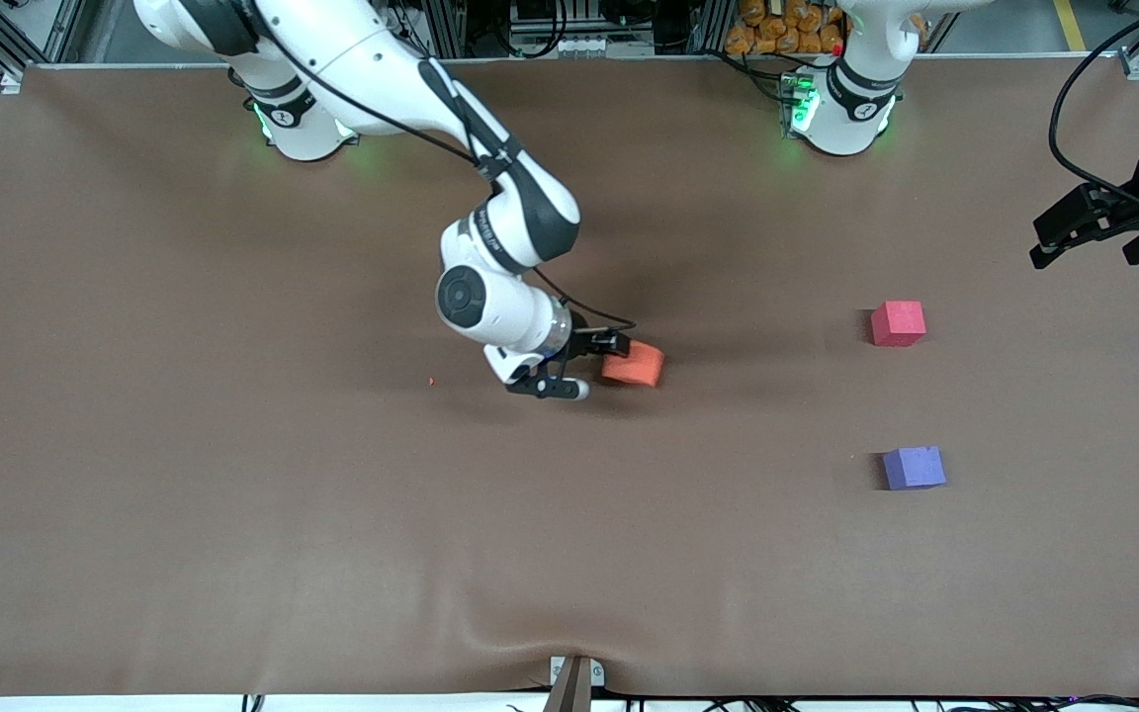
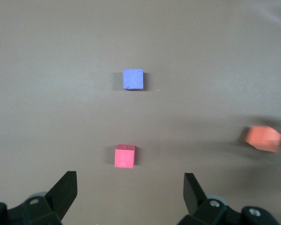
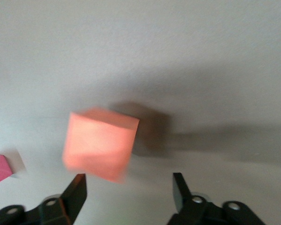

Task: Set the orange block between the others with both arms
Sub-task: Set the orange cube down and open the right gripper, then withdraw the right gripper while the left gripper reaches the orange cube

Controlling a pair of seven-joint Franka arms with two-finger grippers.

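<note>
- Right gripper (image 1: 597,366) is shown low over the table's middle, fingers parted, nothing clasped.
- Orange block (image 1: 633,364) is seen tilted and blurred just off those fingertips, free of both.
- Left gripper (image 1: 1089,237) is held wide open, waiting above its table end.
- Red-pink cube (image 1: 898,323) and purple-blue cube (image 1: 915,468) are set well apart.
</note>
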